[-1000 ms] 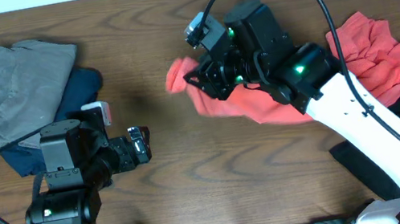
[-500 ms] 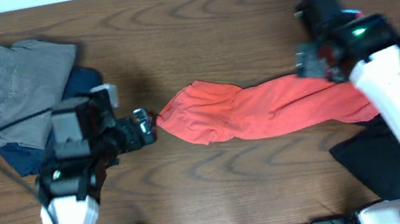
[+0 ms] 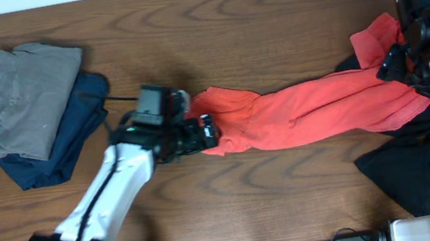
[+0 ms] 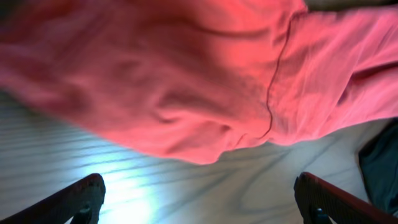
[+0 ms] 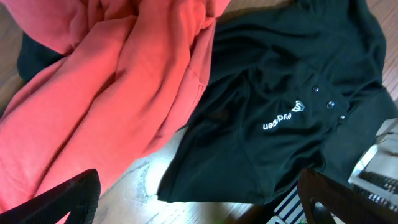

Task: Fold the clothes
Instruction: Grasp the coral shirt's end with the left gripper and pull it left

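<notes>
Here, closest in, the black garment point(image 3: 419, 163) with a small white logo point(image 5: 285, 116) lies at the right of the table point(image 3: 299, 203). The red T-shirt point(image 3: 302, 115) lies stretched across the middle, its right end on the black one. The right gripper point(image 5: 199, 198) hangs there, fingers spread wide, empty. The left gripper point(image 4: 199, 202), spread wide too, is at the shirt's left end. Far left sits a grey and blue pile point(image 3: 16, 106).

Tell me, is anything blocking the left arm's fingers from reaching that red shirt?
Nothing visible does. The left fingers stand open over bare table, and the red shirt has its edge right ahead of them. The black garment sits off at the shirt's far end.
</notes>
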Controlling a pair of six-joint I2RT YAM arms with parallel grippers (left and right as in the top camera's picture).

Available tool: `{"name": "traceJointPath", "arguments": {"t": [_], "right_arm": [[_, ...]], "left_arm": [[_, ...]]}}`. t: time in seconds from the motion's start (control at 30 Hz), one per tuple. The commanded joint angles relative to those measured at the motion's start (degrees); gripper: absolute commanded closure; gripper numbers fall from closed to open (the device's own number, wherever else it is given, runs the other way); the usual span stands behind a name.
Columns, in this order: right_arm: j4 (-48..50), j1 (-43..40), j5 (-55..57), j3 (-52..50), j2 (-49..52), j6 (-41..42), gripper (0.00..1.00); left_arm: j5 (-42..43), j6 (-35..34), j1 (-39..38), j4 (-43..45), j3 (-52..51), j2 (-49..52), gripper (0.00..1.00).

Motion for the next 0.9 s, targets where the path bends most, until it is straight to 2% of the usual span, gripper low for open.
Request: {"name": "traceJointPath", "arguments": {"t": [0.0, 0.2, 0.33, 0.37, 0.43, 0.5, 0.67, 0.87], "right_arm": [[0.0, -0.7, -0.9, -0.2, -1.3, -1.0, 0.01], [0.0, -0.7, -1.5, -0.2, -1.3, -2.1, 0.01], [0.0, -0.7, -1.5, -0.2, -1.3, -2.2, 0.01], [0.0, -0.7, -1.5, -0.2, -1.3, -2.2, 0.01], [0.0, -0.7, -1.7, -0.2, -1.3, -2.2, 0.01], [0.0, -0.7, -2.3, -0.2, -1.3, -2.9, 0.01], [0.6, -0.7, -5.6, -0.3, -1.3, -8.8, 0.01], [2.6, -0.7, -15.9, -0.7, -0.7, -21.6, 0.01]], "left_arm": [[0.4, -6.7, -2.9, 3.1, 1.2, 3.8, 0.02], [0.0, -22.1, -6.8, 11.0, 1.2, 9.7, 0.02], [0.0, -24.7, -9.6, 17.0, 1.2, 12.8, 0.03], [-0.2, -24.7, -10.1, 18.3, 1.2, 13.3, 0.16], [-0.5, -24.7, -10.7, 19.9, 1.2, 13.7, 0.59], [-1.1, -24.1, -10.6, 21.3, 1.2, 13.6, 0.94], [-0.9, -18.9, -6.5, 22.5, 2.4, 10.1, 0.94], [-0.7, -18.6, 5.1, 22.5, 9.6, -0.8, 0.94]]}}
